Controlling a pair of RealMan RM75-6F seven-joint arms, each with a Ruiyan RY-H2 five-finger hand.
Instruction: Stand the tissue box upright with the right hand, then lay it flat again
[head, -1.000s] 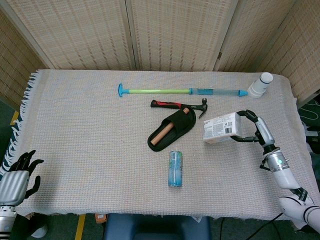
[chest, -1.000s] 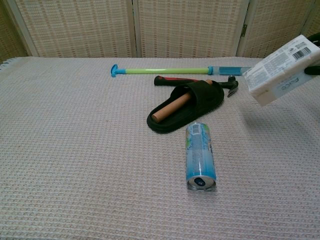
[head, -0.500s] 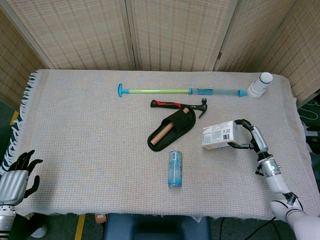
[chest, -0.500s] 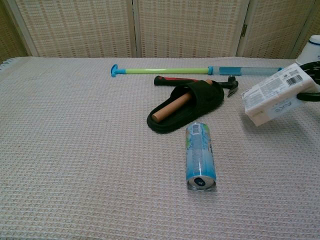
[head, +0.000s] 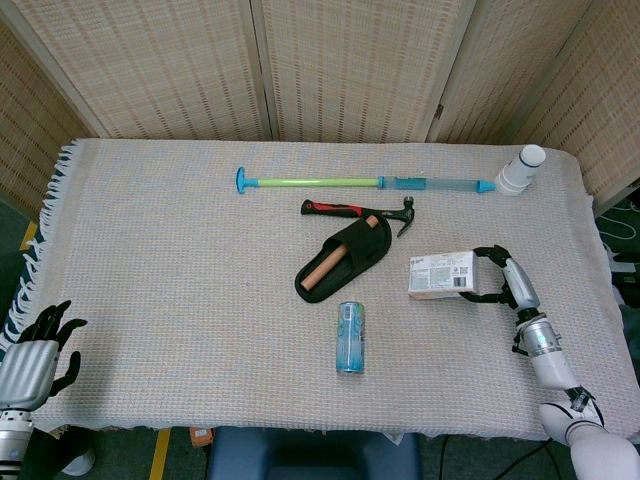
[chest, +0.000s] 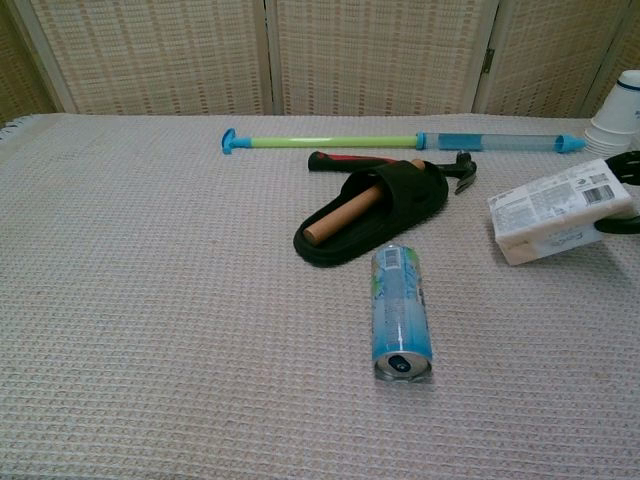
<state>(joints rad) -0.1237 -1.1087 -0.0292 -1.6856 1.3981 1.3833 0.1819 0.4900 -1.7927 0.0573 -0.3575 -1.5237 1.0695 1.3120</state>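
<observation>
While the right hand (head: 497, 275) grasps one white rectangular tissue box (head: 441, 274) tilted just above the woven cloth-covered table (head: 180, 290), the left hand (head: 40, 350) hangs released; one blue drink can (head: 350, 337) lies nearby.

1. Your table (head: 150, 300) is covered by a pale woven cloth (chest: 150, 330) with a fringe on its left edge.
2. Along the far side you have a long green and blue tube (head: 362, 182), with a stack of white cups (head: 521, 170) just beyond its right end.
3. Near the middle, a red-handled hammer (head: 358, 211) touches a black slipper (chest: 375, 213) that has a wooden rod (chest: 345, 216) lying in it.
4. Nearer you, a blue can (chest: 400, 310) lies on its side.
5. At the right, the tissue box (chest: 558, 210) is held tilted just above the cloth.
</observation>
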